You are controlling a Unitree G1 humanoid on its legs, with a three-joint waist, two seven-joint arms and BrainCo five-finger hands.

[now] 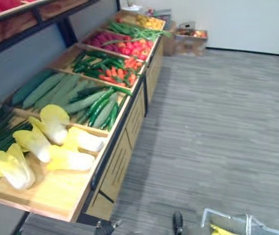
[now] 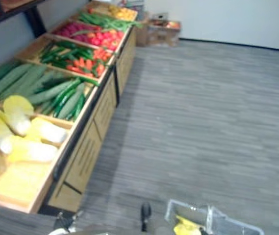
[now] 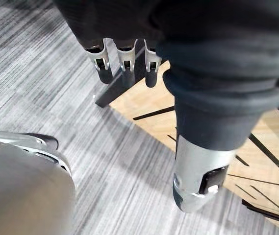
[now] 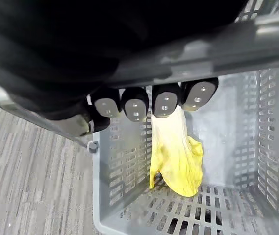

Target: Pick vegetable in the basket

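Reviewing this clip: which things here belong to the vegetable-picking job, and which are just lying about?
In the job:
grey basket
yellow-leaved cabbage lying in it
right hand, curled on the basket's handle
cabbages on the wooden stand

Lying about:
cucumbers
red and green vegetables further along
cardboard box on the floor
left hand, open, hanging beside the stand

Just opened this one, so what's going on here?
The robot stands beside a wooden produce stand stocked with cabbages and cucumbers. Its right hand is curled round the handle of a grey basket, and one yellow cabbage already lies inside it. The left hand hangs open by the stand's front, holding nothing.
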